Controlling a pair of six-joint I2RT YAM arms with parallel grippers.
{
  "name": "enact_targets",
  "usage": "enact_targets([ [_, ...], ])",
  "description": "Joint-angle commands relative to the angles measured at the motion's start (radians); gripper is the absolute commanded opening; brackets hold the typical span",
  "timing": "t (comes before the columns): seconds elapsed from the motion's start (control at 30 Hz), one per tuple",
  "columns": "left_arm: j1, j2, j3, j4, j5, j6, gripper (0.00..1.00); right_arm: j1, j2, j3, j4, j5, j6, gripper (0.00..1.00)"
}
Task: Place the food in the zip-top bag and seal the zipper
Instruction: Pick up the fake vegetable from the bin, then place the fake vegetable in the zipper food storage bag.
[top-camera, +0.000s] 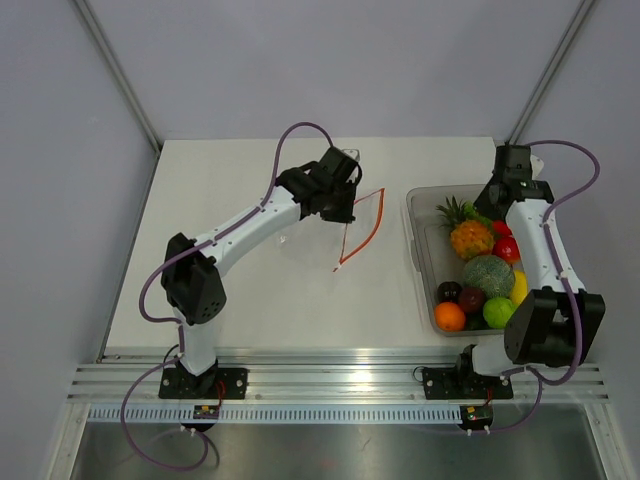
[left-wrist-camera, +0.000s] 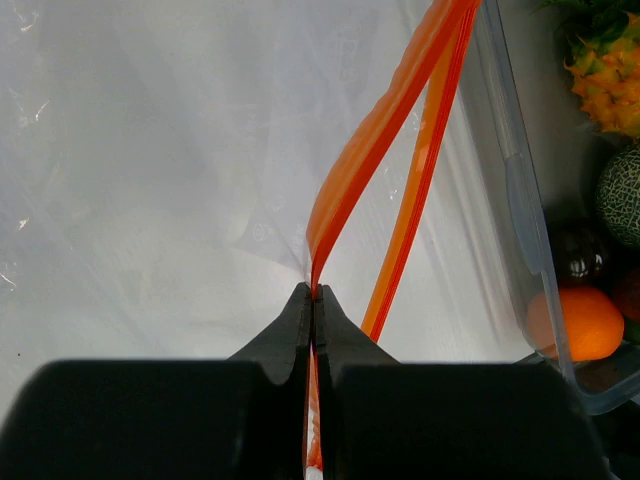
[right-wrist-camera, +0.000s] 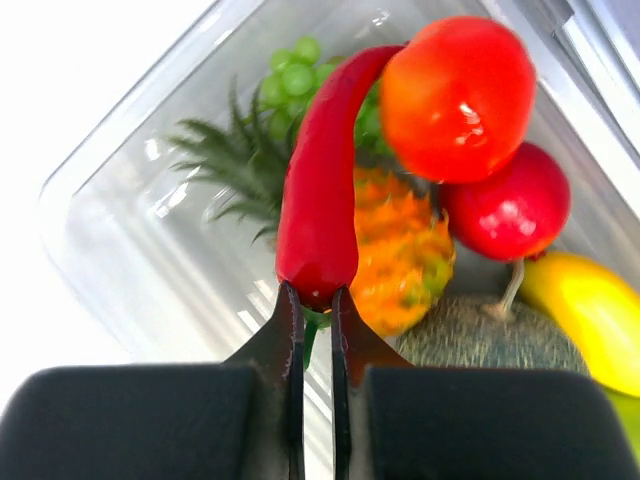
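Observation:
The clear zip-top bag lies at the table's middle, its red-orange zipper facing the bin. My left gripper is shut on one zipper strip at its middle; the second strip hangs apart from it, so the mouth gapes. My right gripper is shut on the stem end of a red chili over the far part of the bin. The other food lies in the bin: pineapple, tomato, red fruit, green melon, orange.
The rigid clear bin's wall stands just right of the bag's mouth. Green grapes, a yellow fruit, a lime and dark purple pieces also fill the bin. The right arm reaches over it.

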Motion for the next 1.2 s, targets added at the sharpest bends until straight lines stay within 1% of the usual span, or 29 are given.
enact_targets([
  [0.0, 0.018, -0.051, 0.02, 0.031, 0.009, 0.019, 0.0, -0.007, -0.117, -0.029, -0.057, -0.079, 0.026, 0.0],
  [0.13, 0.024, -0.046, 0.03, 0.026, 0.013, 0.017, 0.0, -0.005, -0.211, -0.062, -0.087, -0.148, 0.055, 0.0],
  [0.3, 0.024, -0.035, 0.046, 0.02, 0.019, 0.015, 0.0, -0.005, -0.332, -0.048, -0.15, -0.231, 0.054, 0.0],
  [0.37, 0.024, -0.032, 0.055, 0.02, 0.019, 0.015, 0.0, -0.005, -0.363, -0.034, -0.185, -0.288, 0.045, 0.0],
  [0.4, 0.024, -0.031, 0.061, 0.017, 0.056, 0.015, 0.0, -0.005, -0.387, -0.014, -0.201, -0.303, 0.04, 0.0],
  [0.43, 0.024, -0.023, 0.075, 0.014, 0.064, 0.014, 0.0, -0.005, -0.398, -0.004, -0.224, -0.323, 0.031, 0.0],
  [0.5, 0.023, -0.012, 0.09, 0.011, 0.108, 0.011, 0.0, -0.005, -0.426, 0.035, -0.253, -0.401, 0.025, 0.0],
  [0.57, 0.024, -0.008, 0.109, 0.012, 0.142, 0.011, 0.0, -0.005, -0.44, 0.059, -0.265, -0.498, 0.023, 0.0],
  [0.63, 0.023, -0.003, 0.122, 0.009, 0.176, 0.012, 0.0, -0.005, -0.455, 0.095, -0.281, -0.558, 0.031, 0.0],
  [0.73, 0.023, 0.004, 0.142, 0.001, 0.203, 0.015, 0.0, -0.005, -0.467, 0.133, -0.287, -0.668, 0.035, 0.0],
  [0.87, 0.024, 0.035, 0.176, -0.014, 0.22, 0.019, 0.0, -0.005, -0.472, 0.164, -0.284, -0.852, 0.046, 0.0],
  [1.07, 0.024, 0.07, 0.227, -0.032, 0.239, 0.015, 0.0, -0.005, -0.48, 0.216, -0.264, -0.997, 0.074, 0.0],
  [1.17, 0.024, 0.086, 0.257, -0.04, 0.24, 0.009, 0.0, -0.005, -0.481, 0.246, -0.268, -1.027, 0.078, 0.0],
])
